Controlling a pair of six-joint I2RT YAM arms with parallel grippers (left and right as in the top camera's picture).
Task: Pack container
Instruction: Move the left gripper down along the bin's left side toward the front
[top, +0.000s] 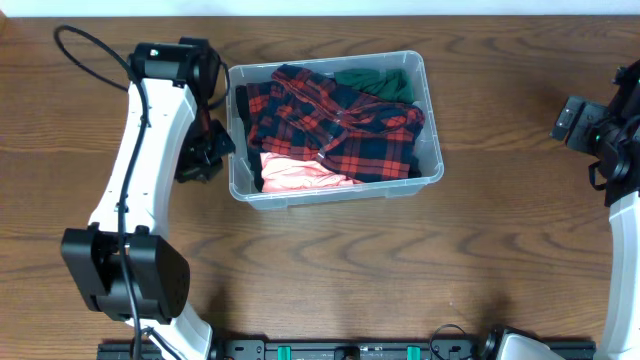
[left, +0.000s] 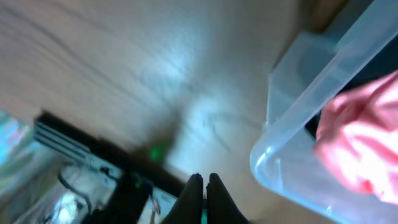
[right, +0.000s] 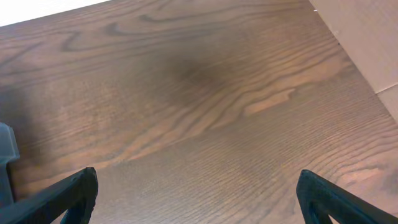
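The clear plastic container (top: 432, 120) stands at the table's middle back. It holds a red and black plaid shirt (top: 340, 125), a pink garment (top: 295, 175) at its front left and a dark green garment (top: 378, 82) at its back. My left gripper (top: 205, 155) is shut and empty, just outside the container's left wall. In the left wrist view its fingers (left: 204, 180) meet above bare wood, with the container's corner (left: 273, 155) and the pink garment (left: 367, 143) to the right. My right gripper (right: 198, 186) is open and empty over bare wood at the far right (top: 590, 130).
The wooden table (top: 400, 260) runs under everything. A black rail with green clips (top: 350, 350) lies along the front edge. The left arm's base (top: 125, 275) stands at the front left. A grey corner (right: 5, 149) shows at the left of the right wrist view.
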